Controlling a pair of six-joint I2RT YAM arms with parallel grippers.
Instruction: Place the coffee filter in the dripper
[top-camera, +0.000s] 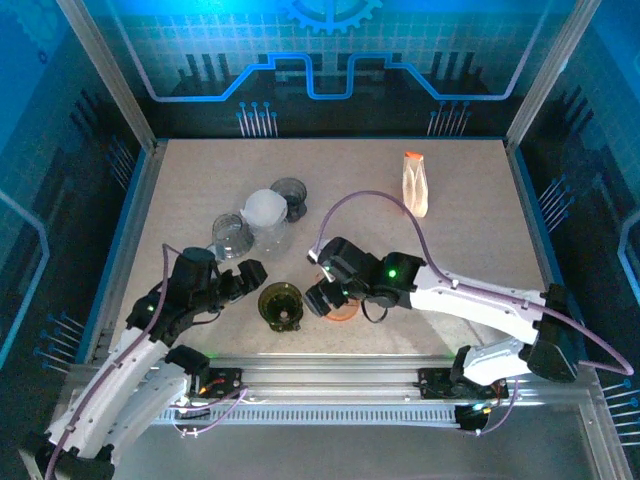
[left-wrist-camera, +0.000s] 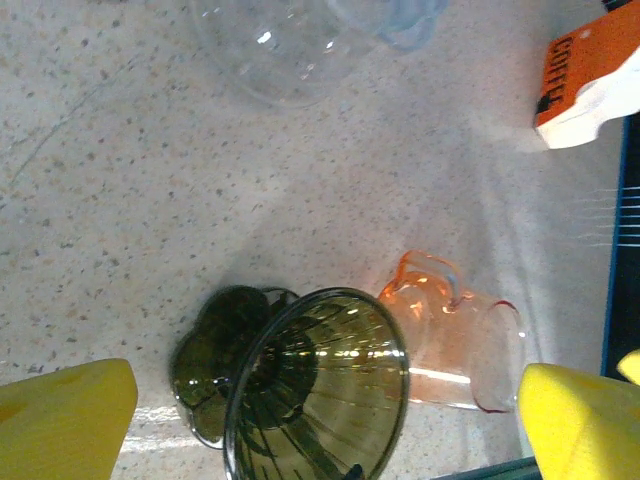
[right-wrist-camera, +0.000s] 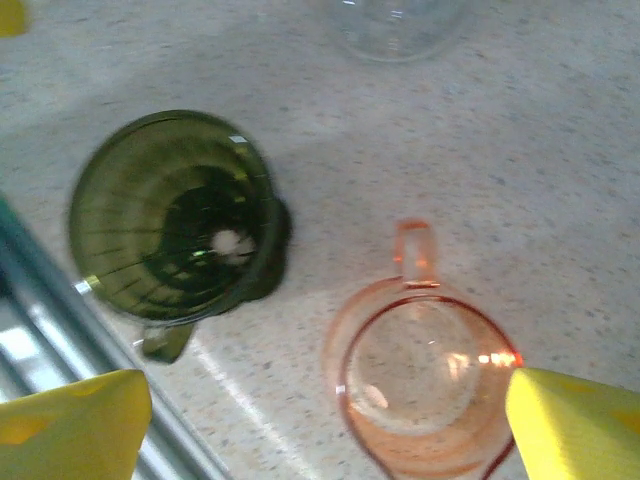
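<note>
So the olive-green dripper (top-camera: 280, 305) is sitting upright near the front edge of the bench (top-camera: 470, 230), and it's looking empty. It's see-through tinted glass with a ribbed cone and a scalloped little base, and a light spot is showing at the hole in the bottom. What I'm taking for the coffee filter (top-camera: 265, 209) is lying further back, well apart from the green one. It's a pale, whitish, rounded thing tucked between a clear dripper (top-camera: 232, 236) and a smoky dark dripper (top-camera: 291, 193).

The left claw (left-wrist-camera: 320, 425) is hanging just left of the green dripper with its yellow fingers spread wide, gripping nothing. The right claw (right-wrist-camera: 325, 425) is hovering over an orange jug (right-wrist-camera: 420, 380) right beside the green one, fingers also wide apart and not clamping it. An orange-and-white packet (top-camera: 416, 183) is lying at the far right.
</note>
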